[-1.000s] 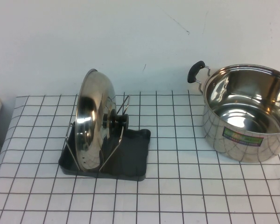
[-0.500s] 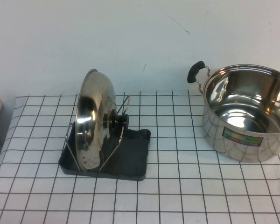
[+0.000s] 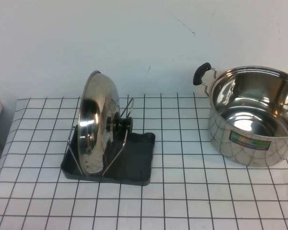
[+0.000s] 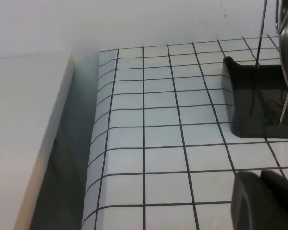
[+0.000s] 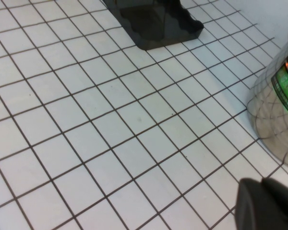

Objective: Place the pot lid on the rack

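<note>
Nothing has shifted this past second: the pot lid (image 3: 97, 125) stands upright in the rack (image 3: 134, 160), so I judge the task done. My left gripper (image 4: 266, 199) and right gripper (image 5: 269, 203) hover off the table's near side, holding nothing; both jaws are fully shut.

Left gripper (image 4: 266, 201), matte black rounded plastic body split by a narrow seam, at five o'clock in its wrist view, right gripper (image 5: 269, 205), same smooth black rounded casing, at five o'clock in its wrist view

Staged test bench rather than a home kitchen, bare white wall (image 3: 86, 38), black-gridded white cloth (image 3: 192, 191) over the table, lone steel pot (image 3: 254, 115) at 3 o'clock
</note>
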Controlling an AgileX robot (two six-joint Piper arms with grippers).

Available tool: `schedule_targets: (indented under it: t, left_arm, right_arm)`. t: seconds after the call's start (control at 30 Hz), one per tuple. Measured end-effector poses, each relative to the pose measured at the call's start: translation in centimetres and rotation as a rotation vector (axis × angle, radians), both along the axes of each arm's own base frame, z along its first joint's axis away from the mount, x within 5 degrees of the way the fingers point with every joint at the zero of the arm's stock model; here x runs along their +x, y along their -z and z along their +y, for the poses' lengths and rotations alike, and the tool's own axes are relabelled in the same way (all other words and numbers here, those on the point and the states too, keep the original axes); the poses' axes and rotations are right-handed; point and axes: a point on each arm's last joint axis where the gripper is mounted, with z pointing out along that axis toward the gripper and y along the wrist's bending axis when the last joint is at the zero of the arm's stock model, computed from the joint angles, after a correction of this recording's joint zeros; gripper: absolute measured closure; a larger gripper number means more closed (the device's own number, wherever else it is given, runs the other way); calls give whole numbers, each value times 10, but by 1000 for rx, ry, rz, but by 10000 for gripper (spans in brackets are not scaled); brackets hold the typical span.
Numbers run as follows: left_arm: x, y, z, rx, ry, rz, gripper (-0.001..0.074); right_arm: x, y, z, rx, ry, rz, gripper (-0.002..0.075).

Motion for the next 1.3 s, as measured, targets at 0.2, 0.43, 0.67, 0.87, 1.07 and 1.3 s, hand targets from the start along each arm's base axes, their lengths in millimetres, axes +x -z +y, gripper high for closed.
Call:
schedule_targets:
  t: [0.2,0.43,0.67,0.87,1.07,1.3]
  left_arm:
    - [0,0,0,-7,-1,4,736]
    - [0,0,-1,-27,0,8,736]
    - [-1,0,-3,-104,19,22,736]
    - [-1,0,-4,-115,29,25,736]
    - [-1,0,-4,-129,25,27,736]
    - [-1,0,-4,-131,24,28,736]
  right_arm:
    - [0,0,0,0,0,0,727]
    - [0,0,0,0,0,0,727]
    - [0,0,0,0,0,0,727]
    - [0,0,0,0,0,0,727]
    - [0,0,0,0,0,0,727]
    - [0,0,0,0,0,0,727]
